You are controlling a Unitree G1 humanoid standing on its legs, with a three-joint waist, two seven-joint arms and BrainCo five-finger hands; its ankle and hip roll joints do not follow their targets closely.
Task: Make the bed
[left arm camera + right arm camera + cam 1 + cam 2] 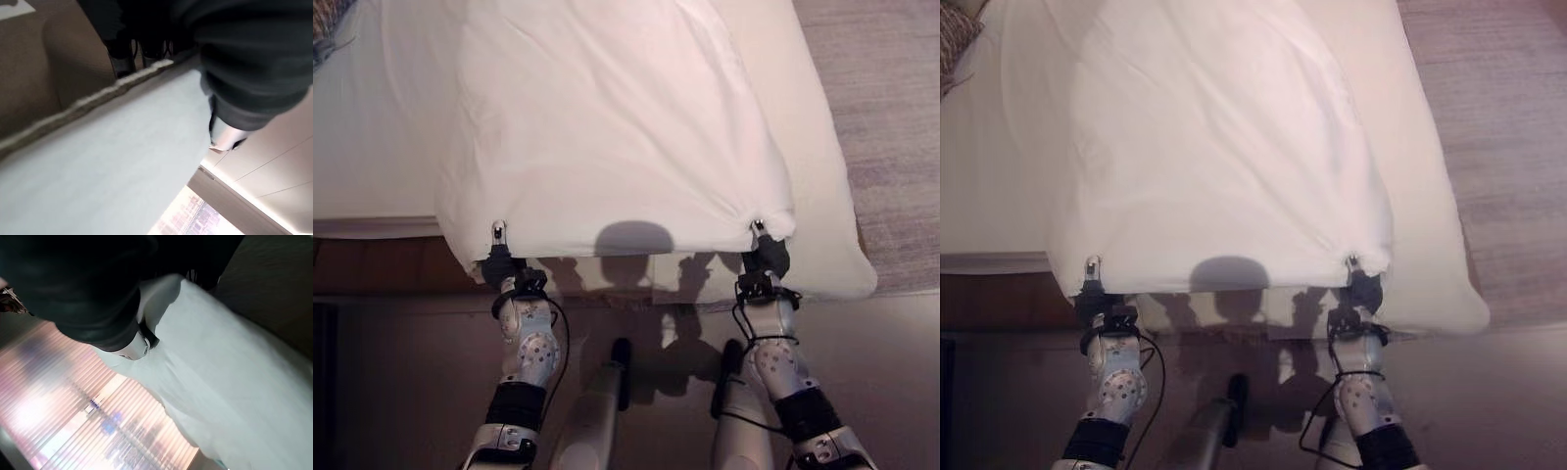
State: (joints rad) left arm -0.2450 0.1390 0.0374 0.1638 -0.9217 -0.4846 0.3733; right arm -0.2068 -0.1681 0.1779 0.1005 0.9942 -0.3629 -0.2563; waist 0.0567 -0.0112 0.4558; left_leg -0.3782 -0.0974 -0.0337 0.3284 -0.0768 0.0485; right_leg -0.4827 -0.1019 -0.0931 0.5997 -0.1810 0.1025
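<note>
A white duvet [607, 127] lies along the bed, on the white mattress [372, 147]. Its near edge hangs just past the foot of the bed. My left hand [498, 257] pinches the duvet's near left corner, one finger showing over the cloth. At the near right corner my right hand [765, 251] pinches the cloth the same way, and the fabric puckers around that grip. Both hands are held level, with the hem stretched between them. The wrist views show white cloth [122, 161] [234, 382] running close past each dark cover.
A patterned cushion [327, 29] lies at the bed's far left corner. The brown wooden bed frame [372, 266] shows below the mattress on the left. Grey carpet [891, 117] runs along the bed's right side.
</note>
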